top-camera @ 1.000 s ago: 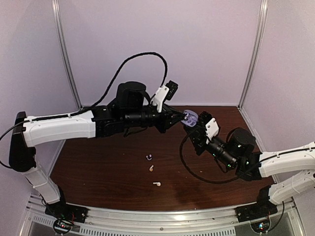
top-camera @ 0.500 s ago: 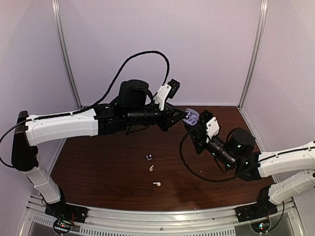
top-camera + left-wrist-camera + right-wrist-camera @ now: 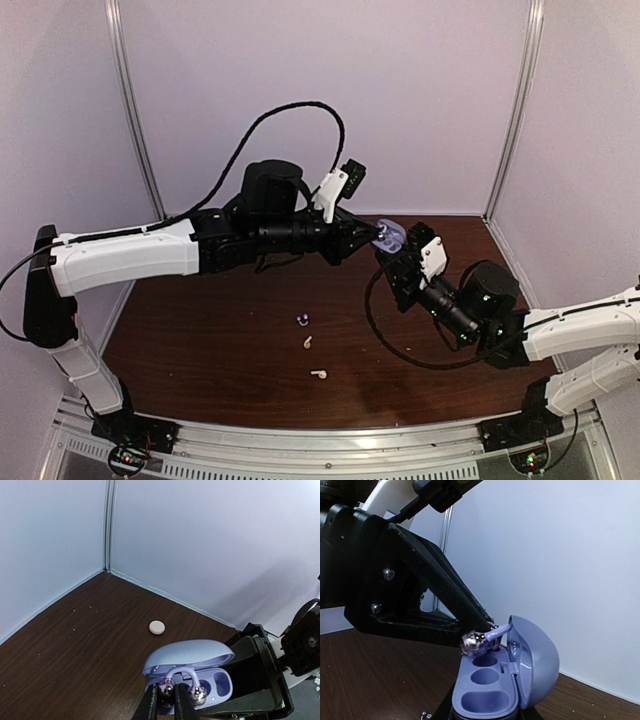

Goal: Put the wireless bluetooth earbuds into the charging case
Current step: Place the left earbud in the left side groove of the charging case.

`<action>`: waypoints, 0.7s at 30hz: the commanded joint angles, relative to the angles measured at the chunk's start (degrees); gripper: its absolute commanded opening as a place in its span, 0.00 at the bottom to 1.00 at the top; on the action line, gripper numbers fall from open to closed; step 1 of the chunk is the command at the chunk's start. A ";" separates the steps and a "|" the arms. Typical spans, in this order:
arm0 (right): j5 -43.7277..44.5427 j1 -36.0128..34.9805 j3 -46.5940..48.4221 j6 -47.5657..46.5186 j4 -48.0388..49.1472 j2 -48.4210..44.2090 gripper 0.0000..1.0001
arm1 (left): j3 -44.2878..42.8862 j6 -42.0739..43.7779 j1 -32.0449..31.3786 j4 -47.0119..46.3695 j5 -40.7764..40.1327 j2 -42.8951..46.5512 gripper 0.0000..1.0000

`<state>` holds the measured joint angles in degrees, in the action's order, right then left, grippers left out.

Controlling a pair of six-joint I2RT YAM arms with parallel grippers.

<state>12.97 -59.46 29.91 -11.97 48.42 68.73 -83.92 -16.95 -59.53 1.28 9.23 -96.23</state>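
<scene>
The left gripper (image 3: 167,703) pinches the lilac earbud (image 3: 179,682) right at the tips of its two thin fingers. Its jaws are almost together, with only the earbud between them. The earbud hangs over one end of the open case (image 3: 220,685), just above a round hole. It looks to be touching the rim there, but I cannot tell if any part of it is inside the hole. The right gripper (image 3: 400,264) holds the case up off the table (image 3: 200,330), with its black jaws closed against the case.

From the top view the held earbud is too small to make out, and the left fingers cover it. In the left wrist view those fingers hide the front of the case. In the right wrist view the right gripper's own fingers are mostly cut off at the bottom edge.

The held earbud is shiny, with two round bumps joined by a curved lilac loop. The case is the same lilac, and its lid (image 3: 532,667) stands open like a shell. Three holes in the case are empty.

A dark earbud (image 3: 303,320), a cream earbud (image 3: 308,342) and a white earbud (image 3: 319,374) lie on the table, well apart from both grippers. A white round thing (image 3: 156,627) lies near the right wall.
</scene>
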 commanded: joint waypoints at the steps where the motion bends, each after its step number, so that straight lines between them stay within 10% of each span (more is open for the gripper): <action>1: 0.89 -0.48 -0.16 1.27 5.62 -0.35 0.00 | -0.89 0.25 -0.14 2.06 0.84 -0.75 0.15; 21: 0.14 -0.48 -0.98 2.75 6.77 0.49 0.00 | -1.37 0.43 -0.09 2.22 2.24 -0.88 0.15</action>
<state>13.78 -59.46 29.19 -10.48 50.59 68.97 -83.92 -16.86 -59.53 1.67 10.46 -96.23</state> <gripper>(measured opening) 0.283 0.183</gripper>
